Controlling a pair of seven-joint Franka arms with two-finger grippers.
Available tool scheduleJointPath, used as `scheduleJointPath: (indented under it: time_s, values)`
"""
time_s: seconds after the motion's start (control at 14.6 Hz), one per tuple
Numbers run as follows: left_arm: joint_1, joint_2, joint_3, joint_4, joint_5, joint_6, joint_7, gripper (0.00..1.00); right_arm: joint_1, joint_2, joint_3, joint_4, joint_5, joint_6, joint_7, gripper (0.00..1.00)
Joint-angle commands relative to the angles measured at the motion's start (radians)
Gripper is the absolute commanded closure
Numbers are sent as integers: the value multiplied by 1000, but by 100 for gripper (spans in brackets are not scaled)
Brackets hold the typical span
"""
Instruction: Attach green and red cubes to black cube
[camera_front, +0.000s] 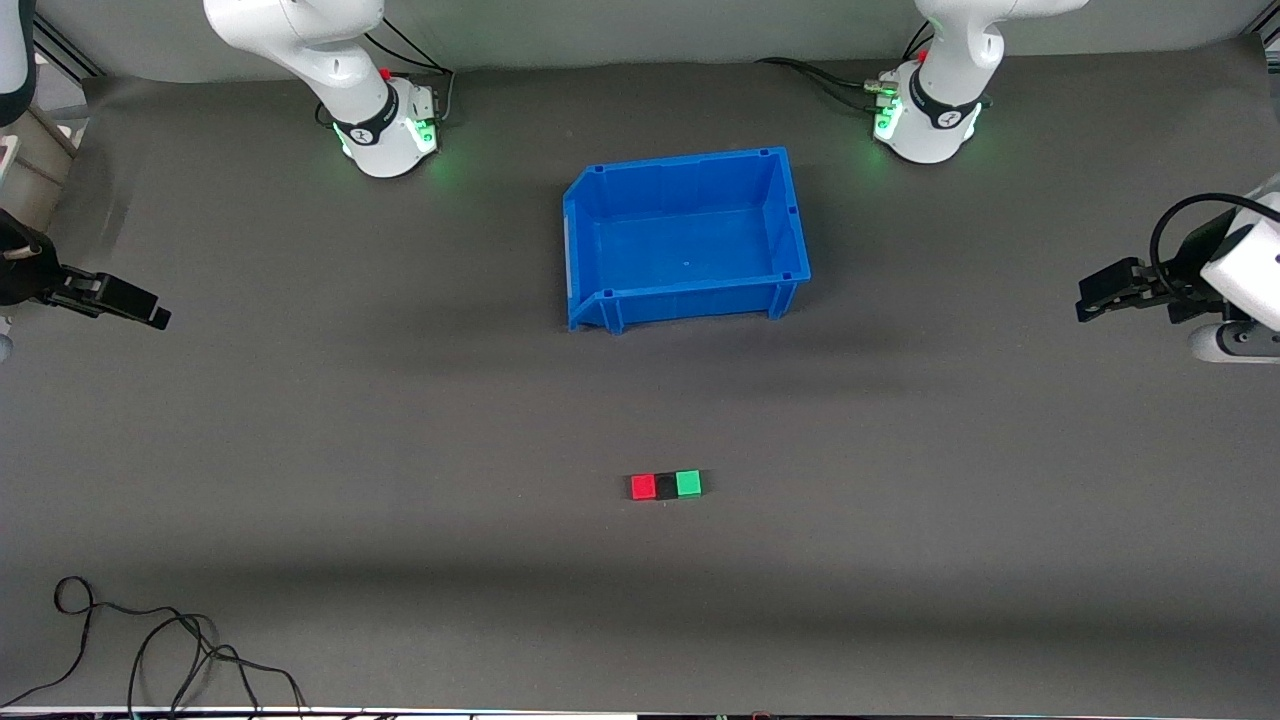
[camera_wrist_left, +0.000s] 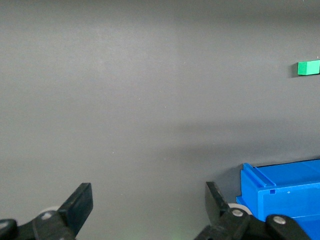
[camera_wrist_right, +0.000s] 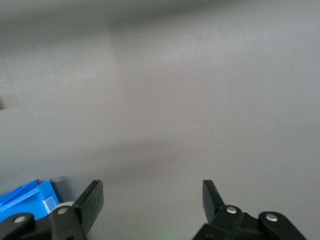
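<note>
Three small cubes stand in a touching row on the grey mat: the red cube (camera_front: 643, 487), the black cube (camera_front: 666, 486) in the middle, and the green cube (camera_front: 688, 484) toward the left arm's end. The left wrist view catches only the green cube (camera_wrist_left: 308, 68). My left gripper (camera_front: 1083, 306) (camera_wrist_left: 149, 200) hangs open with nothing in it at the left arm's end of the table. My right gripper (camera_front: 155, 318) (camera_wrist_right: 152, 197) hangs open with nothing in it at the right arm's end. Both stay well away from the cubes.
A blue bin (camera_front: 687, 238), with nothing in it, sits mid-table, farther from the front camera than the cubes; its corner shows in both wrist views (camera_wrist_left: 285, 192) (camera_wrist_right: 25, 200). Loose black cables (camera_front: 150, 650) lie at the near edge toward the right arm's end.
</note>
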Motion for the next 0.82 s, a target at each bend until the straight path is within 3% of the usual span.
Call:
scheduleJointPath:
  time_s: [0.0, 0.07, 0.21, 0.69, 0.75]
  values:
    - [9, -26, 8, -2, 7, -14, 15, 0, -93, -57, 107, -60, -22, 34, 1, 11]
    - [9, -26, 8, -2, 7, -11, 15, 0, -133, -85, 157, -97, -22, 60, 2, 11]
    - [7, -26, 7, -1, 7, -10, 14, 0, -139, -120, 165, -158, -22, 101, 4, 11]
    - [-4, -31, -1, -1, 50, -22, 3, 0, -144, -142, 173, -198, -10, 145, 28, 11]
    - [-4, -32, -1, -1, 50, -33, 11, 0, -144, -142, 199, -198, -9, 145, 68, 11]
